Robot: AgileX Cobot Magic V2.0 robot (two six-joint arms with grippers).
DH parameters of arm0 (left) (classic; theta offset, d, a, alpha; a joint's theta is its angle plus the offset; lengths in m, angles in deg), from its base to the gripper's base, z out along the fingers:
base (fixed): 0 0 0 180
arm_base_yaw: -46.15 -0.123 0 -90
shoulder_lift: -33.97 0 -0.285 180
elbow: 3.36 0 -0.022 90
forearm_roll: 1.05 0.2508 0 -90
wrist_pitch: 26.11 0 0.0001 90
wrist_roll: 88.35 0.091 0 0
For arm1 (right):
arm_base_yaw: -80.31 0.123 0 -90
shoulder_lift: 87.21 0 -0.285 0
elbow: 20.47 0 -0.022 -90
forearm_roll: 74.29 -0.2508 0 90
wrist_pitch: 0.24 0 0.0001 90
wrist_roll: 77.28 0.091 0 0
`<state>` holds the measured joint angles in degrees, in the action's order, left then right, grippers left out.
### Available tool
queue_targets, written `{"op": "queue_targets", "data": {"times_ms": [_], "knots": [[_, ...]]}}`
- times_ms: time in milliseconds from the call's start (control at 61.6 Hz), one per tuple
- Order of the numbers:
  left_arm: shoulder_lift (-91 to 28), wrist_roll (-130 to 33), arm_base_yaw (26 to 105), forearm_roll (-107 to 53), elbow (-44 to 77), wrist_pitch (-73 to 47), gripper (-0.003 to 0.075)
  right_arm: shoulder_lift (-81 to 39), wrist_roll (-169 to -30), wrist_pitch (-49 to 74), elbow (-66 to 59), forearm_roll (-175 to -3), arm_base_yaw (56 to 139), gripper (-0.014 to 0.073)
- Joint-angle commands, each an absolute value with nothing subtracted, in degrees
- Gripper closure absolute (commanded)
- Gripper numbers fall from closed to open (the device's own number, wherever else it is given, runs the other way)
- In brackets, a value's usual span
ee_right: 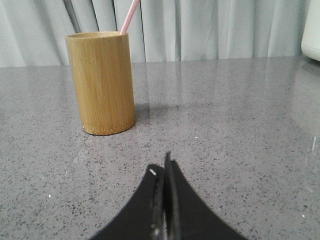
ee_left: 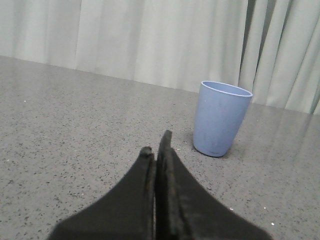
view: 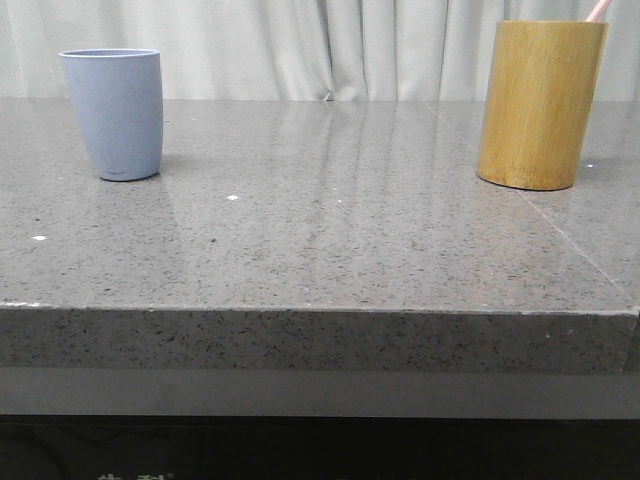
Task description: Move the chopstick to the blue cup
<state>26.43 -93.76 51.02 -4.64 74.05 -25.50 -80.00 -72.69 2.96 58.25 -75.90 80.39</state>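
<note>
One chopstick (view: 598,10) is sitting in the bamboo holder (view: 540,104) at the far right of the grey stone table (view: 320,240), its pale pink end poking out above the rim and leaning to the right. The holder is standing upright, and my right gripper (ee_right: 163,170) is hanging low over the table just short of it, fingers pressed together on nothing. The blue cup (view: 113,113) is waiting upright at the far left, well apart from the holder. My left gripper (ee_left: 156,145) is hovering near the cup, its fingers likewise closed and gripping nothing.
</note>
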Motion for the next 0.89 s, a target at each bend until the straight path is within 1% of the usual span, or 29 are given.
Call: {"op": "queue_targets", "data": {"times_ms": [0,146,292,552,731,877], "knots": [[27.77,-93.95,51.02,-5.14,74.82,-31.37,0.0739,-79.50,-72.57,-2.64,58.06,-75.27,80.33,0.0661],[27.77,-93.95,51.02,-5.14,74.38,-34.25,0.0739,-79.50,-72.57,-4.53,57.92,-75.27,80.33,0.0661],[27.77,-93.95,51.02,-5.14,70.38,-33.08,0.0739,-79.50,-72.57,-4.68,55.00,-75.27,80.33,0.0661],[24.43,-93.42,51.02,-3.38,54.44,-22.31,0.0739,-79.50,-72.57,3.53,43.28,-75.22,80.33,0.0661],[16.42,-93.37,51.02,-2.47,41.65,-12.43,0.0739,-77.92,-72.57,9.93,33.78,-75.11,80.33,0.0661],[8.38,-93.34,51.02,-2.47,32.16,-4.84,0.0739,-71.54,-72.57,16.78,25.50,-75.11,80.33,0.0661]]}}
